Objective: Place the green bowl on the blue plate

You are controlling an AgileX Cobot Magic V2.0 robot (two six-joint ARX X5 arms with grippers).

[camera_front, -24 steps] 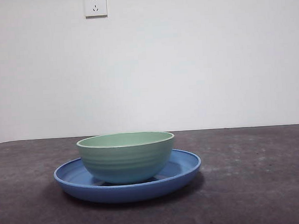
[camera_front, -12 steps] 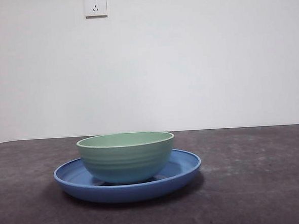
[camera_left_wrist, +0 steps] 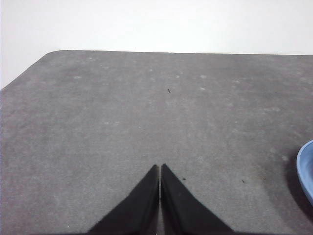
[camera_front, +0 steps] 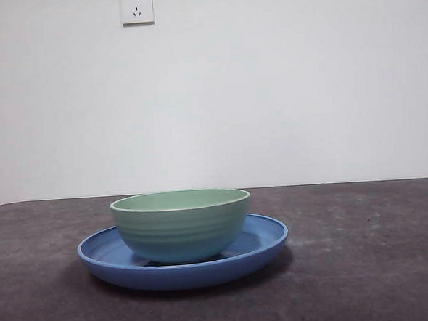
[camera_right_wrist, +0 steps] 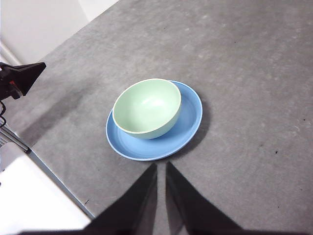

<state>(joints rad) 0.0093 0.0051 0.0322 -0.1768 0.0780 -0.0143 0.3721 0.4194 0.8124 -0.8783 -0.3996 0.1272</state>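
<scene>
The green bowl (camera_front: pixel 181 224) stands upright on the blue plate (camera_front: pixel 266 239), a little off the plate's middle, on the dark grey table. The right wrist view shows both from above: the bowl (camera_right_wrist: pixel 146 107) is empty and sits inside the plate's rim (camera_right_wrist: pixel 188 129). My right gripper (camera_right_wrist: pixel 161 167) hangs above and short of the plate, empty, its jaws shut to a thin slit. My left gripper (camera_left_wrist: pixel 160 169) is shut and empty over bare table, with only the plate's edge (camera_left_wrist: pixel 306 169) in its view. Neither gripper shows in the front view.
A white wall socket (camera_front: pixel 136 6) is on the wall behind. The table's edge (camera_right_wrist: pixel 58 182) runs near the plate in the right wrist view, where the other arm's black tip (camera_right_wrist: pixel 22 76) also shows. The table's rounded corner (camera_left_wrist: pixel 51 55) shows in the left wrist view.
</scene>
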